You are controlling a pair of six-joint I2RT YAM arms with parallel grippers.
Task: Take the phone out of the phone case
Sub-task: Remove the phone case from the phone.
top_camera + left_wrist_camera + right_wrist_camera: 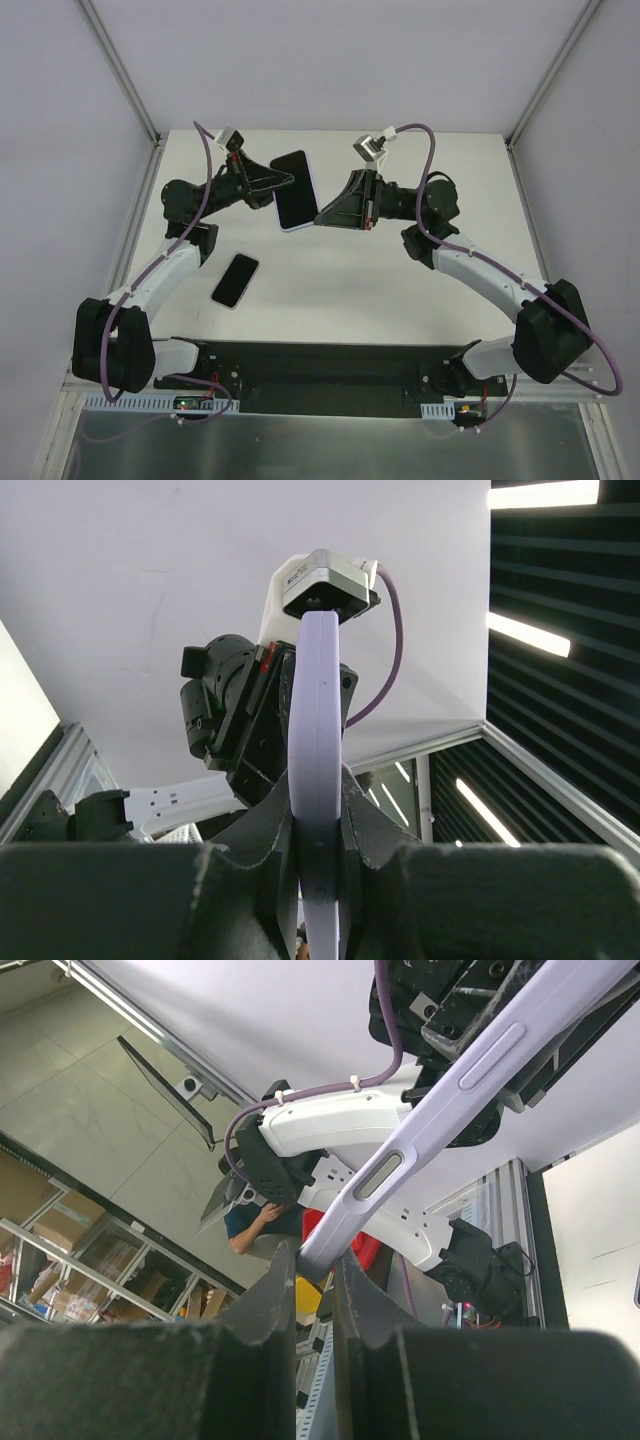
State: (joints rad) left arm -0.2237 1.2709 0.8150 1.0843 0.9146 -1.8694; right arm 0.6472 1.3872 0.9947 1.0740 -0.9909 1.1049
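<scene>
Above the table, phone case aloft, left pincer clamped on one edge, right pincer clamped on the opposite

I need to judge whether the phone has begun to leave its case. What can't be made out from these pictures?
- Left wrist: case seen edge-on, screen side hidden; left pincer covers its lower end.
- Right wrist: case's upper end cut off by the frame; right pincer hides its corner.
- Top view: any gap between held phone and case, too small.
- Top view: whether the second phone is cased, too small.
</scene>
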